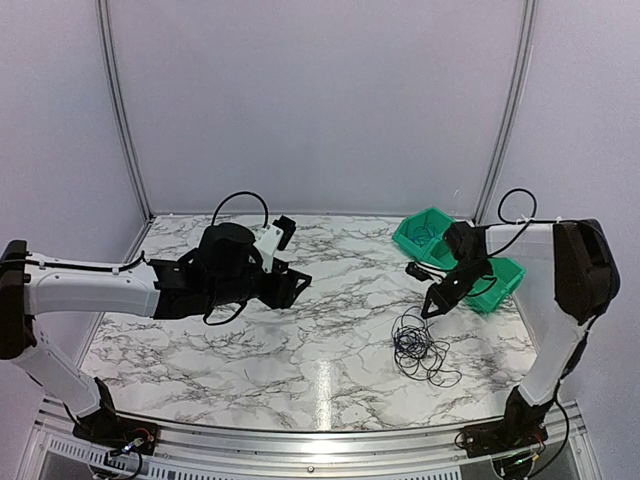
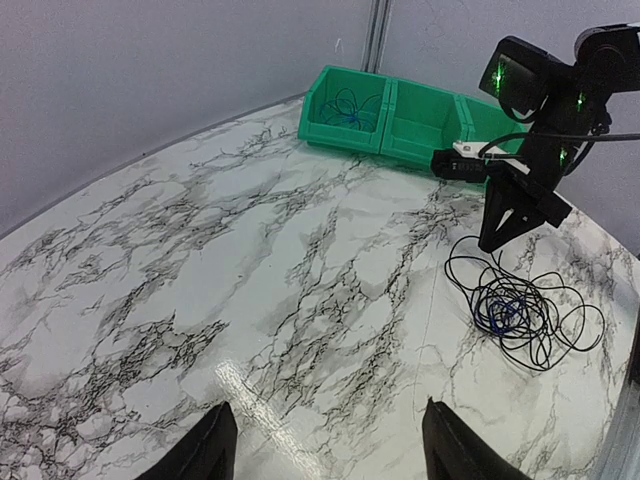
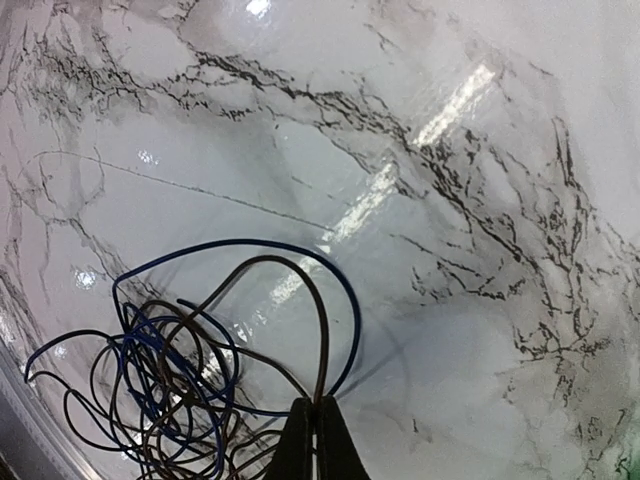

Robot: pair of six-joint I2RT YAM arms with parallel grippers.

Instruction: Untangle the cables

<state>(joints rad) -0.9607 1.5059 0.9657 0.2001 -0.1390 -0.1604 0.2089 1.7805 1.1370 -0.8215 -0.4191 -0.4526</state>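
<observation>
Marble tabletop (image 1: 250, 340) from above: the cables (image 1: 420, 345) lie in one knotted heap just under the right claw (image 1: 430, 310), green bins (image 1: 440, 240) close behind it, so nearly all the untangling is left. Left wrist view: the left claw (image 2: 330, 455) gapes wide and empty, well apart from the heap, nothing between. Right wrist view: the right claw is pinched shut on one dark strand (image 3: 325, 340), blue loops (image 3: 140, 330) meshed beside.
</observation>
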